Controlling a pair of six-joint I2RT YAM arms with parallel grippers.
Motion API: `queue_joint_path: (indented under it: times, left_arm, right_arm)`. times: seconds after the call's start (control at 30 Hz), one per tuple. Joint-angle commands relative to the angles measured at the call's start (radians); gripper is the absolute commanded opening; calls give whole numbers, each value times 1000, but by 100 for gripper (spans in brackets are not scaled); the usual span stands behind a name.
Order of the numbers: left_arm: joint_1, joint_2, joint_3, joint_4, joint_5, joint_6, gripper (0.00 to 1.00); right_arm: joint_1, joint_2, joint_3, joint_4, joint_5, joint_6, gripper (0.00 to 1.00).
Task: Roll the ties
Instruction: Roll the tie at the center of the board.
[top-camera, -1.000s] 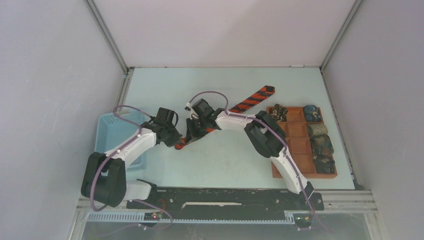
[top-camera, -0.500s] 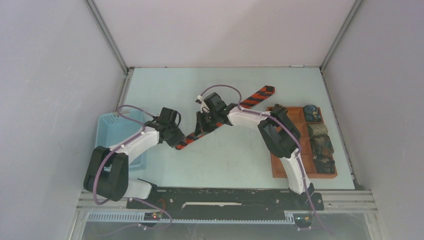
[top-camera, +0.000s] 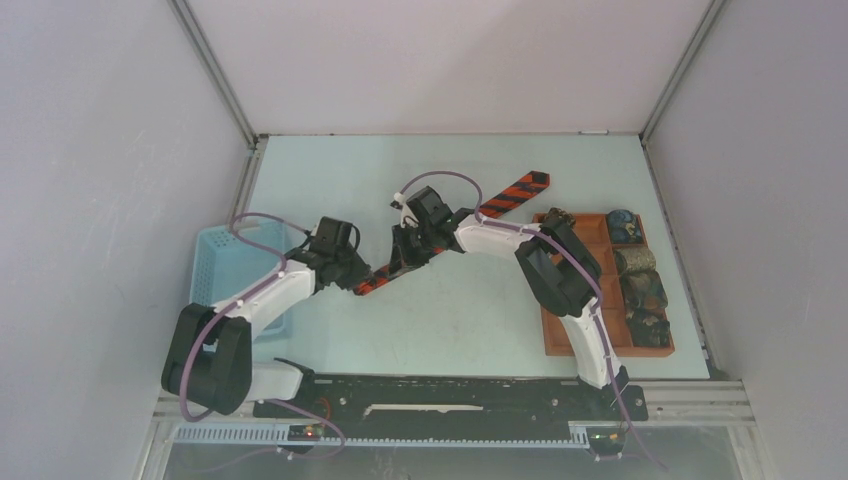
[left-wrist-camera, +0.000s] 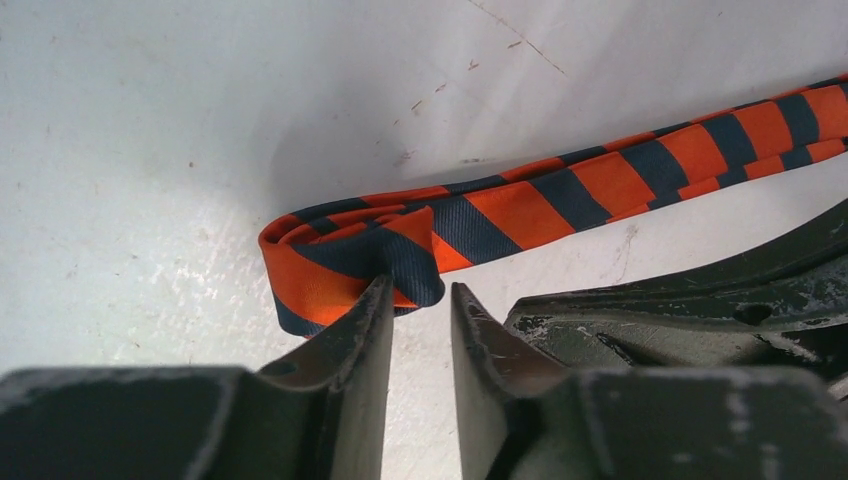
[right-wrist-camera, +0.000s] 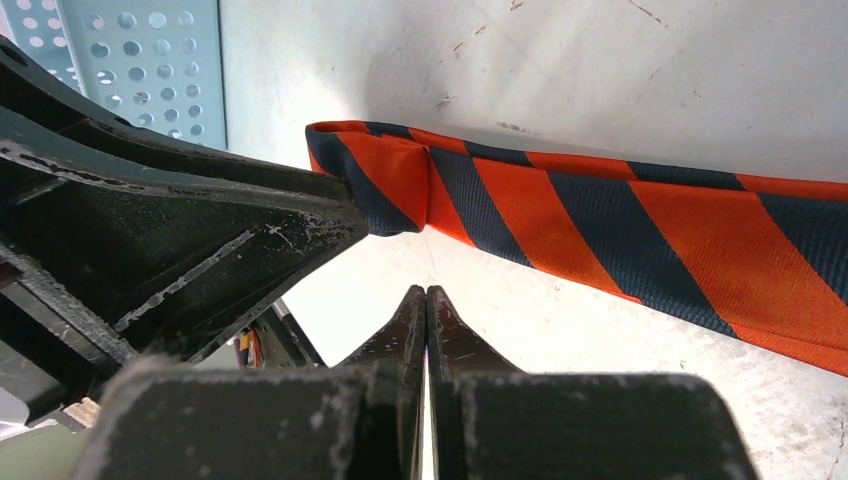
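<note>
Since a second ago the right arm has swung a little rightward and away along the tie, and the left gripper (left-wrist-camera: 420, 295), then pressed shut, has parted its fingers.

The pale table (top-camera: 450, 320) carries everything. The light blue perforated basket (top-camera: 215, 262) sits behind and outboard of the left gripper. The brown compartmented tray (top-camera: 548, 340) is well off to the far side of the right gripper (right-wrist-camera: 427, 292), with several finished rolled ties (top-camera: 640, 290) in its cells.

The orange and dark-striped necktie (left-wrist-camera: 560, 195) lies flat on the table, running diagonally away from both claws. Its folded end (left-wrist-camera: 340, 260) rests just ahead of the left gripper, touching the tip of one finger. The fold's edge sits in the narrow gap between the jaws' tips. The right gripper is closed with its fingers together on nothing, and the tie's band crosses just beyond its tip.

By my reading the roll has only just begun: one turn-over is made and has been let go. The next move probably calls for re-gripping that fold and turning it again along the band. The right claw could pin the fabric so the first wrap does not spring open.
</note>
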Motion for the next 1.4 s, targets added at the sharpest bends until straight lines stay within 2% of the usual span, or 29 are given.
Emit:
queue_joint_path:
  times: [0.0,0.13,0.3,0.37,0.67,1.17,1.37]
  left_arm:
    - [-5,-41,-33,38,0,-17,28]
    - [-6,-55,-55,52,1,-21,19]
    - [-6,-65,-68,54,-7,-23,2]
    - [-5,-64,-70,55,-6,-23,0]
    - [-5,-93,-84,63,-6,-14,0]
    - [15,-166,-120,29,-18,6,1]
    - [26,-218,-141,23,-11,17,23]
  right_arm:
    - [8,-39,35,22,7,3,0]
    - [14,-31,55,16,7,8,0]
    - [19,-22,81,0,9,7,2]
    - [20,-15,94,-4,10,6,3]
    - [38,44,175,-42,-2,6,8]
    - [58,102,227,-47,-36,5,8]
    - [70,116,245,-47,-44,8,8]
